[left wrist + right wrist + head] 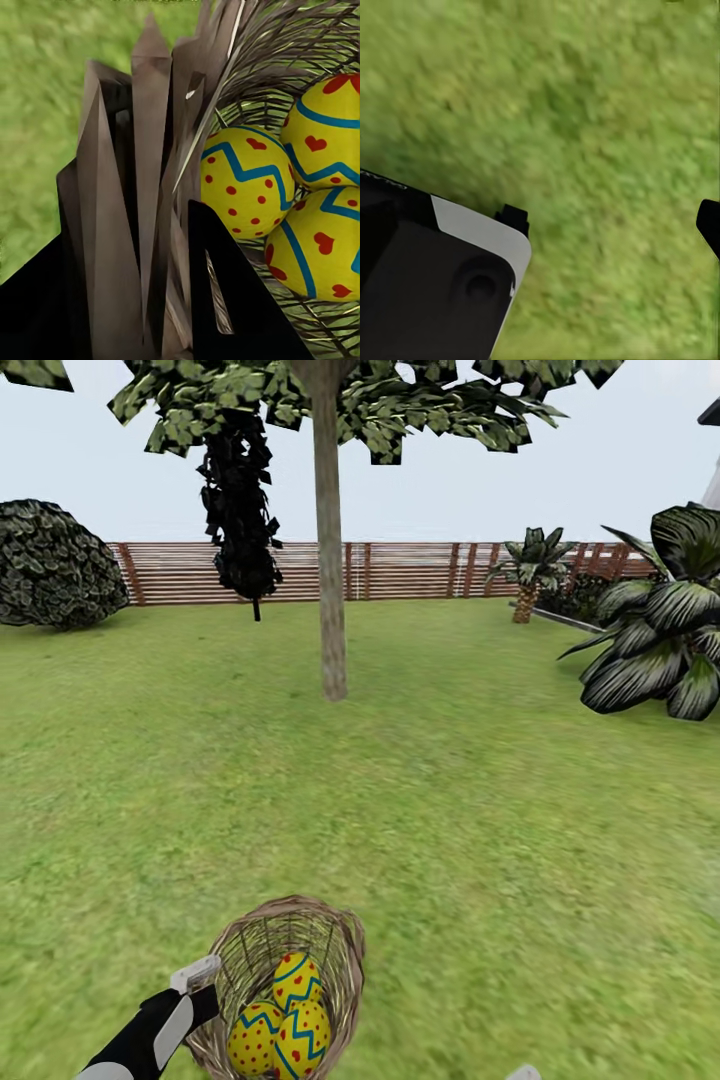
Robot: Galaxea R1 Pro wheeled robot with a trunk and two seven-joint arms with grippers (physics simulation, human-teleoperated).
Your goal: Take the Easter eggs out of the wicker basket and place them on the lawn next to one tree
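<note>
Closest in, the left gripper (200, 985) is clamped on the rim of the wicker basket (340, 950), one finger (225, 300) inside the weave and the other outside, so the basket seems to be carried whole toward a tree. Just beyond those fingers, inside the basket, the three eggs (283, 1020) sit packed together, touching one another. None has been taken out yet. At the lower edge of the head view a sliver of the right gripper (523, 1073) shows; in its wrist view its fingertips (515, 217) stand apart over bare grass, holding nothing. Ahead of the basket the lawn (450, 810) lies open. Farther on stands the tree (329, 560), with free grass all round its foot, and behind it the fence (420, 570).
</note>
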